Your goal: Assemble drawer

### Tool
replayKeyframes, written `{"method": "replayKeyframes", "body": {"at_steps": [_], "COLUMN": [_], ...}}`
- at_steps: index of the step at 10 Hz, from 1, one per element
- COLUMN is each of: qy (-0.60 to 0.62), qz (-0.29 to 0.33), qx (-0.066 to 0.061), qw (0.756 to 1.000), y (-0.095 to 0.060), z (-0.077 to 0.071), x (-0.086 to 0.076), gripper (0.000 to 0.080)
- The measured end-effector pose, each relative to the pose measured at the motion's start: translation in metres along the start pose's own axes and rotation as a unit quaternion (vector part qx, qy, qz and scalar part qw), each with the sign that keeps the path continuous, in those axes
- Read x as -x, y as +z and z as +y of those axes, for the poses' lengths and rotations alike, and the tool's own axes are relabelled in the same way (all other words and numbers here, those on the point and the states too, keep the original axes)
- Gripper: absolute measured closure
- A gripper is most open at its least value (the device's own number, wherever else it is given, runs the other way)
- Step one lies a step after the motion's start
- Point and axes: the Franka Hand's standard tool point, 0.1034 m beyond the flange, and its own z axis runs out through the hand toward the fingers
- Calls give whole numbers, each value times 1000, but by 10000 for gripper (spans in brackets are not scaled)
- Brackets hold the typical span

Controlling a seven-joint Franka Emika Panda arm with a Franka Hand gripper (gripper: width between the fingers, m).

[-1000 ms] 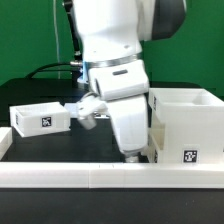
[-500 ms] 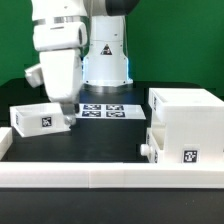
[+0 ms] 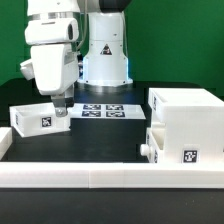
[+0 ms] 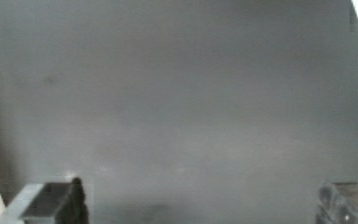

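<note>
The tall white case (image 3: 186, 113) stands at the exterior view's right. A knobbed tray (image 3: 176, 150) sits in its lower part, with its knob (image 3: 144, 150) sticking out toward the left. The second tray (image 3: 40, 117) lies on the black table at the left, tag facing the camera. My gripper (image 3: 60, 108) hangs just above the right end of this left tray and holds nothing. In the wrist view my gripper (image 4: 202, 205) is open, its fingertips (image 4: 62, 203) wide apart over bare dark table.
The marker board (image 3: 105, 110) lies flat on the table at the middle back, in front of the arm's base. A long low white rail (image 3: 100, 177) runs along the front edge. The black table (image 3: 100, 140) lies between the left tray and the case.
My arm has swung from in front of the case at the right over to the left tray. In the last half second it rose a little.
</note>
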Motion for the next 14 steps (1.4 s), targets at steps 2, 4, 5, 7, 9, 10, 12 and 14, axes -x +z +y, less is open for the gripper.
{"method": "replayKeyframes", "body": {"at_steps": [2,4,5,7,9,10,12,14], "qy": [67,196,270,349,396,426,446,458], "qz": [1,2,-1,-2,0,1,-6,-14], "qx": [0,19,21,9,9,10,11,6], "qw": [998,980,963,937,918,905,895,889], "y": [0,1,6,8,9,8,-3,-4], "z": [0,-8,-26,-33,-33,-32,-42,-68], "x": [0,13,25,25,24,23,26,26], "gripper": [150,150,150,150,150,150,150,150]}}
